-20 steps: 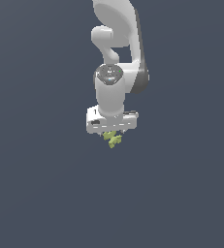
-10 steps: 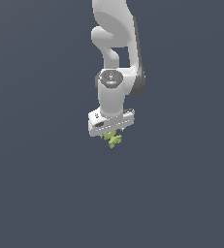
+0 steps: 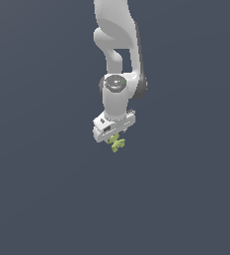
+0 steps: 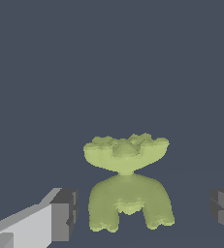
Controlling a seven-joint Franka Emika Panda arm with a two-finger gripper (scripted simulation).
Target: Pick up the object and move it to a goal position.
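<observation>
Since the earlier frame my wrist has turned a little and the hand sits slightly lower in the exterior view; the object has kept its place under the hand. My gripper (image 3: 115, 138) hangs low on the arm, with the object (image 3: 118, 144) showing just beneath the white hand body, small and yellow-green.

Wrist view: gripper (image 4: 145, 213) spread wide, the object (image 4: 127, 181) between the two dark pads with clear gaps on both sides, nearer the one pad than the other. No contact with either. So I am released, not yet holding anything.

Risks, as I judge them:
- Shape is irregular, arched legs below and a flared lobed part above. Pads closing on curved prongs could squeeze it out sideways or twist it.
- Off-centre: the nearer pad would reach it first and may shove it before the other arrives.
- Cannot tell from either view whether my pads are low enough; closing too high could catch only the flared part and slip on lifting
</observation>
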